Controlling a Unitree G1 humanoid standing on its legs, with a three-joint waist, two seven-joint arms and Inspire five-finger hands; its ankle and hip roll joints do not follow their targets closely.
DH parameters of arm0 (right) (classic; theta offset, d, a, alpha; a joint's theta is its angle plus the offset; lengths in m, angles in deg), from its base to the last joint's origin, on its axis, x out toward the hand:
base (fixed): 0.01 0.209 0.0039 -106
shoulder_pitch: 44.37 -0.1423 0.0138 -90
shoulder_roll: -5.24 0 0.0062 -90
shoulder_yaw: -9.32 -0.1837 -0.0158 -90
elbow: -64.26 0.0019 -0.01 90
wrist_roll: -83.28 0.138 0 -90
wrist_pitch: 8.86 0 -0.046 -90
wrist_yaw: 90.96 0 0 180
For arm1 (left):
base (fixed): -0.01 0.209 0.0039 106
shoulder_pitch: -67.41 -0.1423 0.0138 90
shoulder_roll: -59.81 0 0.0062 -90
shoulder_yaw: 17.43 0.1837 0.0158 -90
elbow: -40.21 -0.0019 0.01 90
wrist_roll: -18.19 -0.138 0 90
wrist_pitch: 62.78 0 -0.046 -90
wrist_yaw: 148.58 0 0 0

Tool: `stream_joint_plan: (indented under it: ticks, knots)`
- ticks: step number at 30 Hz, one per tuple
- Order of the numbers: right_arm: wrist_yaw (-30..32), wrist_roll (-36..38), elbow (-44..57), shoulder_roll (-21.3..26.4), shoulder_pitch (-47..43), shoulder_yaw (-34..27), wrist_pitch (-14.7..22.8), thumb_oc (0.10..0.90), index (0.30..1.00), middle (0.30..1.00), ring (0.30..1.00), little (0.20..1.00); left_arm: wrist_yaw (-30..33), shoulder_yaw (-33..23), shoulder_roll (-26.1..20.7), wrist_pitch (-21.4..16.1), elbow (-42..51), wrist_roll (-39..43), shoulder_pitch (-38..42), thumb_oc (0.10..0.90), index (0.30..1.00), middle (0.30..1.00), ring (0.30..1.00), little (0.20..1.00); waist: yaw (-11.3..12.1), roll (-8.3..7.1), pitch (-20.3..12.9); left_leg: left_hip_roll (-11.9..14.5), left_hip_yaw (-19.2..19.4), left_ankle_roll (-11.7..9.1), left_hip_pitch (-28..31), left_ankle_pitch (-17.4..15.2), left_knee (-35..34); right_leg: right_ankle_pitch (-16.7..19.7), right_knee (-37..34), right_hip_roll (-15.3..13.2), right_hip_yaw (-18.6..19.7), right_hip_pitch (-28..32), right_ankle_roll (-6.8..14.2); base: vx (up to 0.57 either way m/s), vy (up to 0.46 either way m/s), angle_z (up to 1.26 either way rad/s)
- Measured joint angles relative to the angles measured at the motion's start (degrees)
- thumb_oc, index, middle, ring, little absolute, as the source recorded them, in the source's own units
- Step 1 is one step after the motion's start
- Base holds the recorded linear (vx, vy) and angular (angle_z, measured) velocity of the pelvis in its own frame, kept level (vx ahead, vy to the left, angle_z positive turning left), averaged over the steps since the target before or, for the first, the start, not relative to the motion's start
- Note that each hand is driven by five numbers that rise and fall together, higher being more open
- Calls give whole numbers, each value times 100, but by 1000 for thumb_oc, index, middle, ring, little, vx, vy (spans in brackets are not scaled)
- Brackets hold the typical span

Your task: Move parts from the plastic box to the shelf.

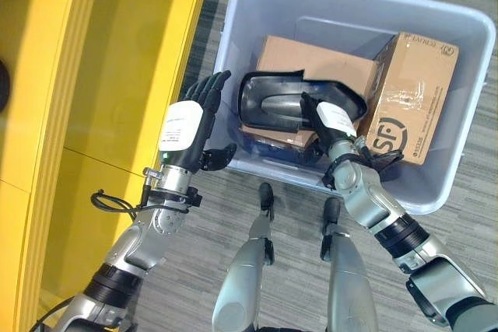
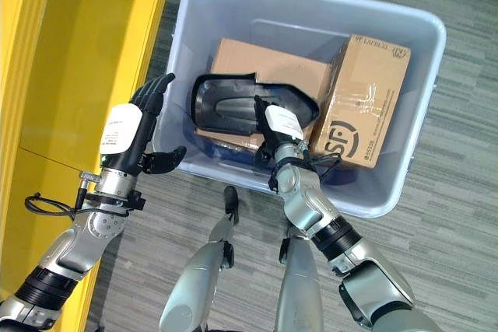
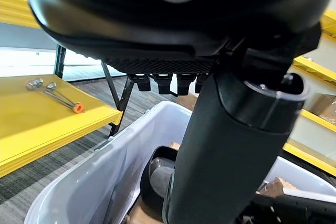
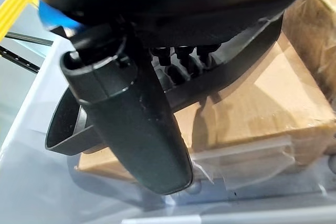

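Black plastic part (image 1: 292,105) lies on the cardboard boxes (image 1: 327,64) inside the plastic box (image 1: 467,99); the right hand (image 1: 333,122) has its fingers on it, grip unclear. Left hand (image 1: 191,126) hovers open beside the yellow shelf (image 1: 101,75).

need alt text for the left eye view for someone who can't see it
The right hand reaches into a grey plastic box onto a black moulded part lying on cardboard boxes. The left hand hovers open beside the box, next to a yellow shelf.
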Motion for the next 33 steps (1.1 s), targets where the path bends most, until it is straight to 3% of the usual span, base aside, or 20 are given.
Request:
stream_joint_plan:
  ticks: [12,13,14,33]
  knots:
    - [162,-227,-12,85,-468,57,118,900,1000,1000,1000,1000,125,-2,154,26,50,2,50,900,1000,1000,1000,1000,13,5,-3,0,7,-44,-670,15,236,-49,388,-6,78,-775,-62,0,0,0]
    - [164,-231,-12,94,-496,61,146,669,676,676,676,676,128,-2,154,29,49,1,50,900,1000,1000,1000,1000,17,5,-3,4,5,-55,-714,10,256,-54,413,-3,82,-822,-72,0,0,0]
    - [168,-236,-9,94,-515,63,165,400,300,300,300,300,128,-2,155,32,49,1,44,900,1000,1000,1000,1000,17,5,-3,7,4,-62,-756,5,280,-56,434,-2,83,-868,-80,0,0,0]
    - [166,-899,4,189,-1351,203,244,400,300,300,300,300,367,-15,162,89,186,0,32,900,1000,1000,1000,1000,145,28,-18,95,80,-113,-1234,-11,513,-35,562,49,176,-1381,-179,0,0,-3]
